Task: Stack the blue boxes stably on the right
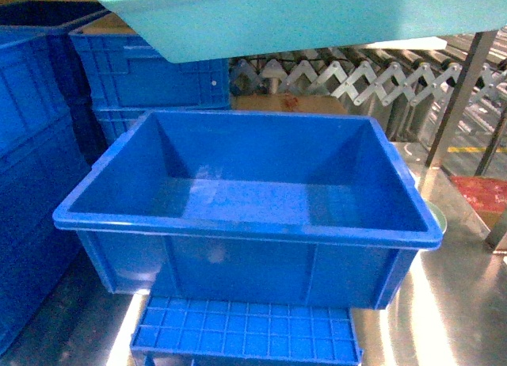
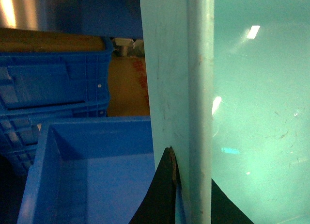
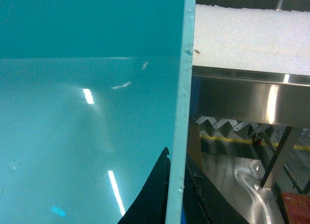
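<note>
A light turquoise tub (image 1: pixel 301 17) hangs tilted at the top of the head view, above the open royal-blue crate (image 1: pixel 238 227), which stands empty on a steel surface. Neither gripper shows in the head view. In the left wrist view my left gripper (image 2: pixel 191 173) is shut on the tub's rim (image 2: pixel 177 88), one dark finger on each side of the wall, with the crate (image 2: pixel 97 166) below. In the right wrist view my right gripper (image 3: pixel 177 158) pinches the tub's opposite wall (image 3: pixel 181 112) in the same way. The tub's inside (image 3: pixel 87 117) fills the left of that view.
More blue crates are stacked behind at the left (image 1: pixel 150 73) and along the left edge (image 1: pixel 32 184). A gridded blue panel (image 1: pixel 245 330) lies in front of the crate. An accordion conveyor (image 1: pixel 356 77) and metal legs (image 1: pixel 459 97) stand at the back right, by a red item (image 1: pixel 479 193).
</note>
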Tool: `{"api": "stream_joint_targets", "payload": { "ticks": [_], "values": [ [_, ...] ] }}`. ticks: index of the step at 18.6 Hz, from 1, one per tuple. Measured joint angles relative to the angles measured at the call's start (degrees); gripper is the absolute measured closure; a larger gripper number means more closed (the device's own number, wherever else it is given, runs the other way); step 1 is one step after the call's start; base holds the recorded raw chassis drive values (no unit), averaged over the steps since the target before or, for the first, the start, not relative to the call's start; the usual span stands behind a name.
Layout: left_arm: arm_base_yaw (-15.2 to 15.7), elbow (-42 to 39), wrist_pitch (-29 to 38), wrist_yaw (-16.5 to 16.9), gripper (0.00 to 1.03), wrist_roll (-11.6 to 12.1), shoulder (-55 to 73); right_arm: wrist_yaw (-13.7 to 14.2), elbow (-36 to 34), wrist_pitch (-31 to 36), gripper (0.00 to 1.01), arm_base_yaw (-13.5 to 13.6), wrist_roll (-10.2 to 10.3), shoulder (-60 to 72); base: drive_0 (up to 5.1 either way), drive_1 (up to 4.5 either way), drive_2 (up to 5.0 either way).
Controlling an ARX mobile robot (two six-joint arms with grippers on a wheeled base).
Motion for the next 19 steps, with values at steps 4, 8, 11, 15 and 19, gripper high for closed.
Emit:
{"api": "stream_joint_targets", "payload": {
  "ticks": [4,8,11,15,19],
  "values": [
    [0.0,0.0,-0.3,0.0,1.01,0.0,0.4,0.0,0.0,-0.4,0.94,0.0,0.0,0.4,-0.1,1.96,-2.1],
    [0.0,-0.1,0.0,0.0,1.01,0.0,0.4,-0.1,0.0,-0.1,0.94,0.0,0.0,0.3,0.0,0.00,0.0],
    [1.0,-0.6,-2.9,1.5,1.01,0.4,0.4,-0.8,-1.5,-1.1,0.94,-0.1,0.0,0.3,0.0,0.00,0.0],
    [2.6,-2.2,-5.7,3.5,1.01,1.5,3.1,-2.1,-3.8,-5.8,0.94,0.4,1.6,2.4,0.0,0.00,0.0],
    [4.7,-1.6,-8.6,5.4,1.01,5.1,9.6,-2.4,-4.2,-7.0,0.94,1.4,3.0,8.7,0.0,0.00,0.0]
  ]
}}
